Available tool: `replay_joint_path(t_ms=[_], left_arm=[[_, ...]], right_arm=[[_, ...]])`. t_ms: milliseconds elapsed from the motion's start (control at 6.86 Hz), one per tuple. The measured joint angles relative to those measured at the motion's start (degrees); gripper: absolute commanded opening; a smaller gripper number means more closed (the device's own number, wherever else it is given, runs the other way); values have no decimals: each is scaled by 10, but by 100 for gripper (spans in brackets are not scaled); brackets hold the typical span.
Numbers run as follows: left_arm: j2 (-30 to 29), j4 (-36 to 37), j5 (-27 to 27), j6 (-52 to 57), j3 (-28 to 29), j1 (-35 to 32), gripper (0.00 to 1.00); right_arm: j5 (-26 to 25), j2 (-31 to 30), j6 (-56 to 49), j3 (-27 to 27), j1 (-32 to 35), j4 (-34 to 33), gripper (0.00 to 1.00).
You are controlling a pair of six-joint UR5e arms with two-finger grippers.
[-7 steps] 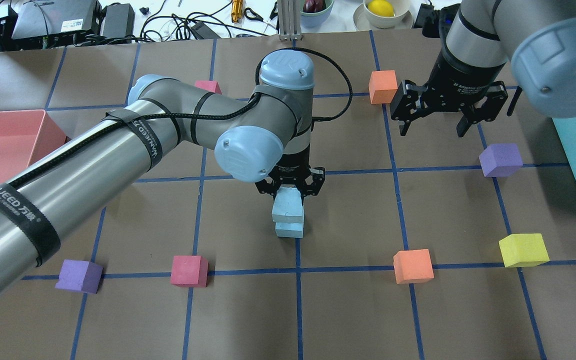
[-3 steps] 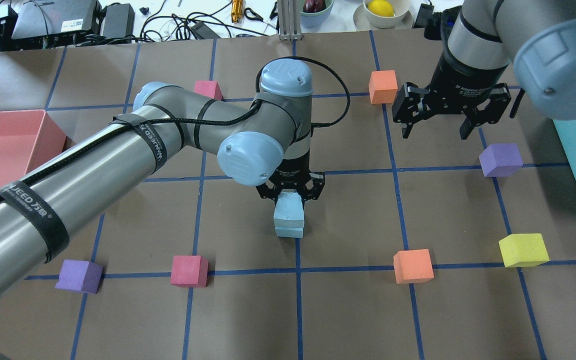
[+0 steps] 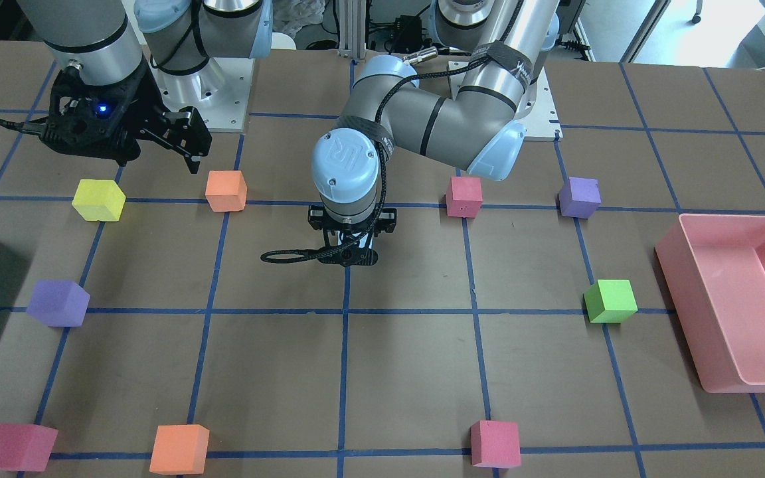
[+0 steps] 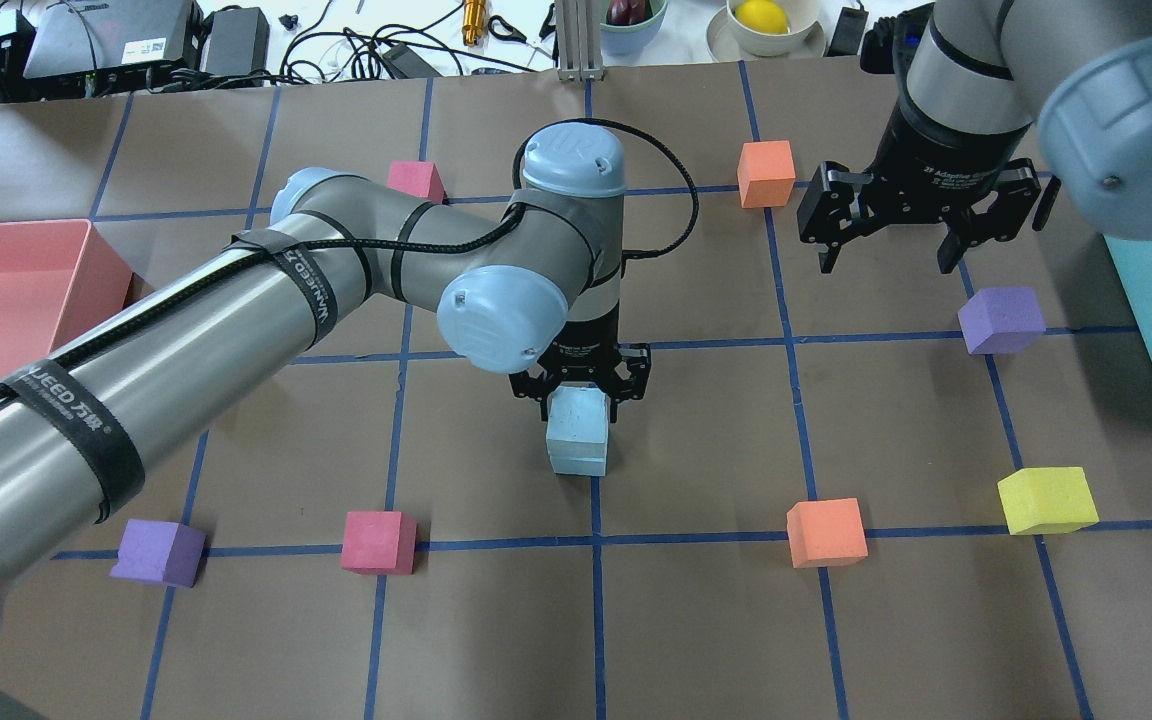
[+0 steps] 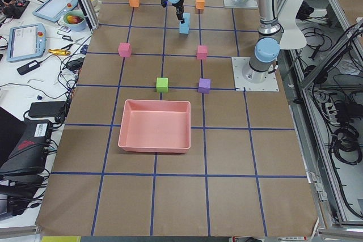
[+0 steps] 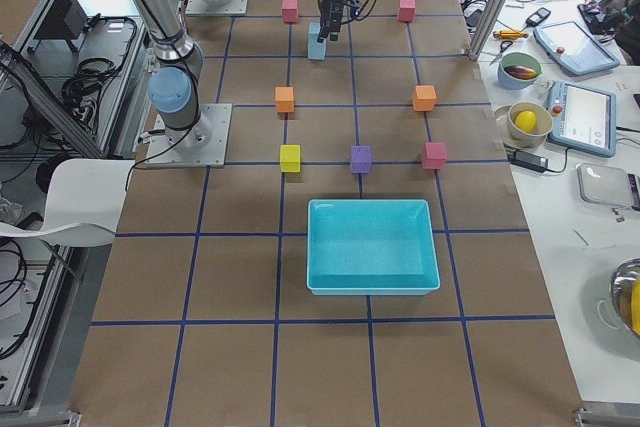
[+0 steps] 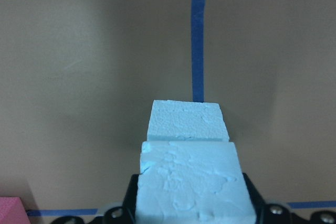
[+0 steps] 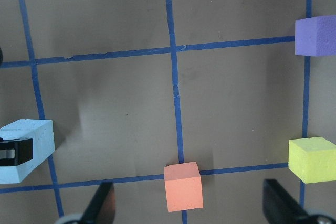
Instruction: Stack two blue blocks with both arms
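Blue blocks (image 4: 577,445) under left claw (image 4: 581,398) overhead, mostly hidden from front

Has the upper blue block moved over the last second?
Yes. The upper blue block has come down onto the lower blue block, which stayed put on the table; less of the lower one's side shows now.

Silver-grey arms (image 4: 186,330) wear pale-blue joint caps (image 4: 501,318), black lettered straps (image 4: 76,430) and a braided black cable (image 4: 695,195).

A table (image 4: 696,630) papered brown and gridded with blue tape (image 4: 596,600). Along its far edge runs a white bench (image 6: 590,277) strewn with cables and tablets. Off the opposite edge, a white chair (image 6: 60,197) stands on grey floor (image 5: 349,196).
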Motion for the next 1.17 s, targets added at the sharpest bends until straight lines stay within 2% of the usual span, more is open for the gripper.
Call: replay_joint_path(t_ms=[292, 583, 1167], left_arm=[[3, 4, 0, 1, 1, 1, 100], [36, -7, 1, 2, 28, 13, 100], [134, -181, 2, 2, 164, 56, 100]], right_arm=[[-10, -1, -1, 0, 0, 0, 100], [-8, -2, -1, 0, 1, 0, 100], [-3, -2, -7, -3, 3, 0, 100]])
